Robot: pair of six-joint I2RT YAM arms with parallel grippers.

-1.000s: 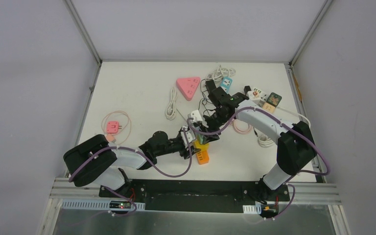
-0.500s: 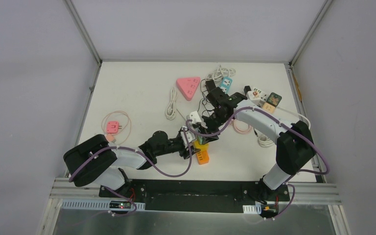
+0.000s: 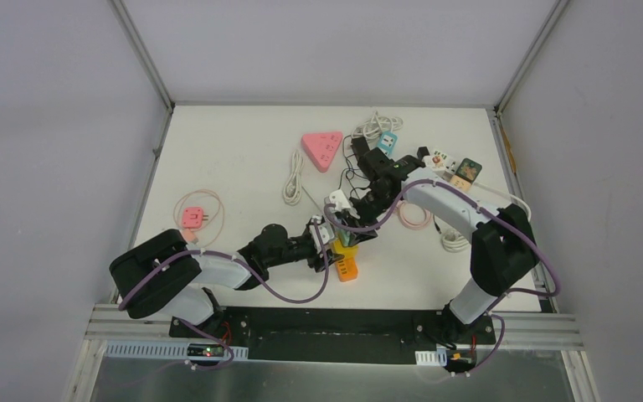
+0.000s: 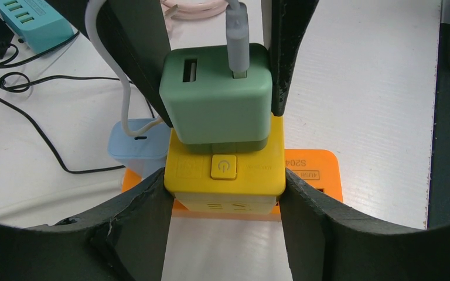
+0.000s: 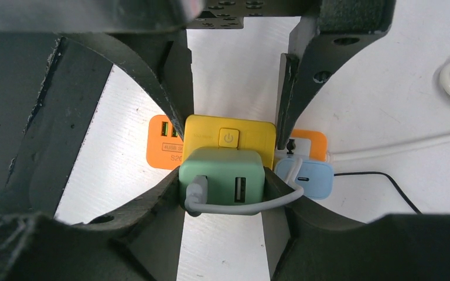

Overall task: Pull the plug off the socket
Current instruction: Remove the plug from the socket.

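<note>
At the near middle of the table [image 3: 218, 167], the green plug [image 4: 217, 96] is found seated in the yellow socket cube [image 4: 225, 175], on the face turned away from the left arm. The cube is held above an orange power strip [image 4: 319, 175] lying under it. No gap is seen between plug and cube, so the plug is judged not yet drawn.

The left gripper [image 4: 225, 196] is closed on two opposite sides of the yellow cube. The right gripper [image 5: 221, 190] is clamped on two opposite sides of the green plug.

The plug is judged to be a light, rigid plastic block with smooth, rounded faces, so slipping is to be expected under a weak squeeze. Resistance is expected from the pins, not from weight. Hold is best taken on the flat side faces, and the pull kept straight along the pins, as a tilted pull could bind or bend them.

A grey cable [image 4: 237, 41] is plugged into one port of the plug and may drag; the second port is seen empty. A pale blue adapter [image 4: 137, 143] is noted just beside the cube.

No tray, box or bin is seen.
</note>
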